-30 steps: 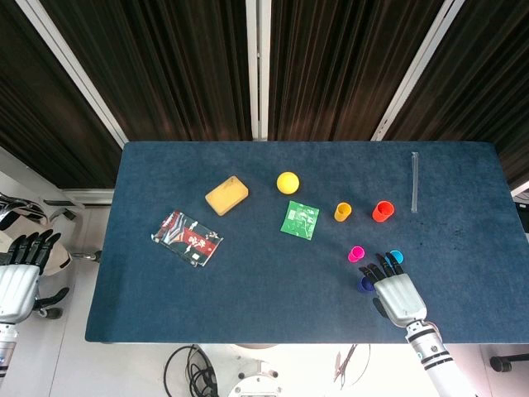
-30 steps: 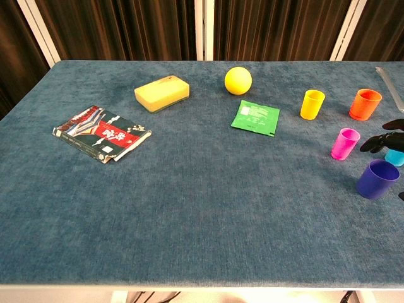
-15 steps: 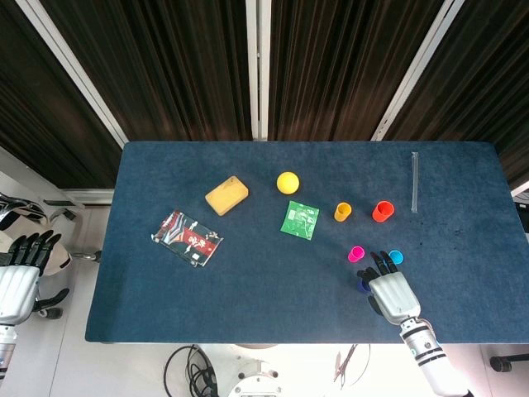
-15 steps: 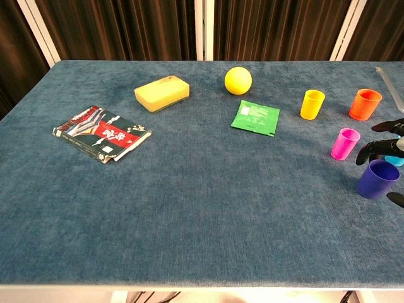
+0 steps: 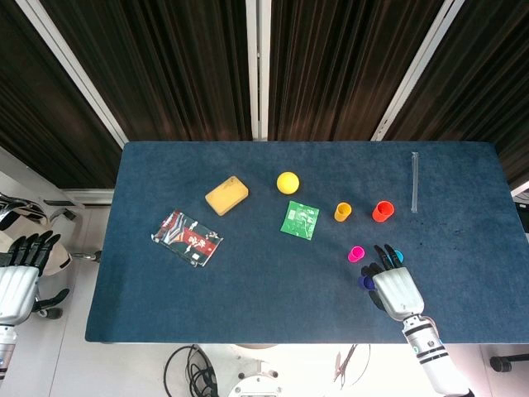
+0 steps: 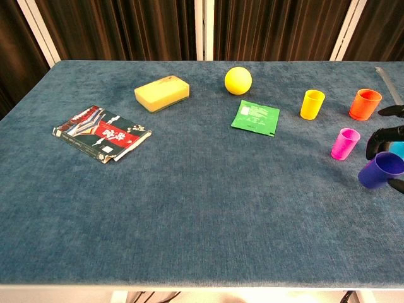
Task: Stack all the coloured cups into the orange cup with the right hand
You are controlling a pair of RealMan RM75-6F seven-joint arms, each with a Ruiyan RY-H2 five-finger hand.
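Observation:
The orange cup (image 5: 383, 211) (image 6: 365, 104) stands upright at the right rear of the table (image 5: 248, 314). The yellow cup (image 5: 343, 212) (image 6: 312, 104) is to its left. The pink cup (image 5: 356, 254) (image 6: 344, 143) stands nearer the front. My right hand (image 5: 393, 285) (image 6: 379, 140) grips the dark blue cup (image 5: 364, 283) (image 6: 380, 170), which is tilted and slightly off the cloth. A cyan cup (image 5: 397, 255) (image 6: 398, 151) sits behind the fingers, mostly hidden. My left hand (image 5: 21, 277) hangs off the table's left side, fingers apart and holding nothing.
A yellow ball (image 5: 287, 182), a yellow sponge (image 5: 226, 195), a green packet (image 5: 299, 219) and a red-and-black packet (image 5: 188, 237) lie to the left of the cups. A clear strip (image 5: 414, 182) lies at the far right rear.
My right hand has closed around the dark blue cup and raised it a little, tipping it. The left hand and the other cups have stayed put.

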